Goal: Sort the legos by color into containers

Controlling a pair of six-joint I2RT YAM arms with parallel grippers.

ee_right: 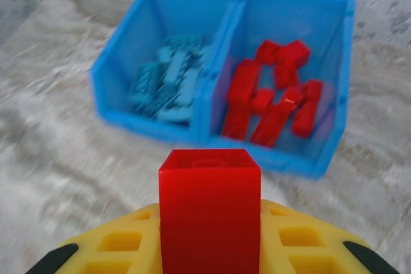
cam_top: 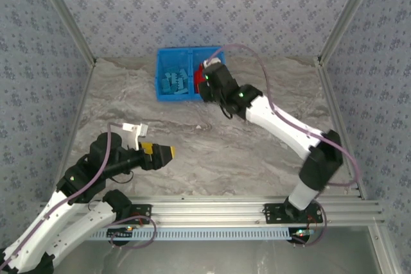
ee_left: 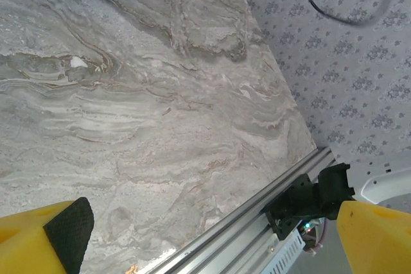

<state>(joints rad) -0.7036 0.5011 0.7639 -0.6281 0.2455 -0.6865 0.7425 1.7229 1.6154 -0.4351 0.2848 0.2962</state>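
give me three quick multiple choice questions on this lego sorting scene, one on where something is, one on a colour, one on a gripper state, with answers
1. In the right wrist view, which compartment of the bin holds the light blue legos?
A. left
B. right
C. both

2. What colour is the lego in the right gripper?
A. light blue
B. red
C. green

3. How is the left gripper?
A. shut on a lego
B. shut, empty
C. open, empty

Answers:
1 A: the light blue pile lies in the left half, the red legos in the right half.
2 B: the lego clamped at the gripper's tip is plainly red.
3 C: its jaws stand wide apart with nothing between them but the table below.
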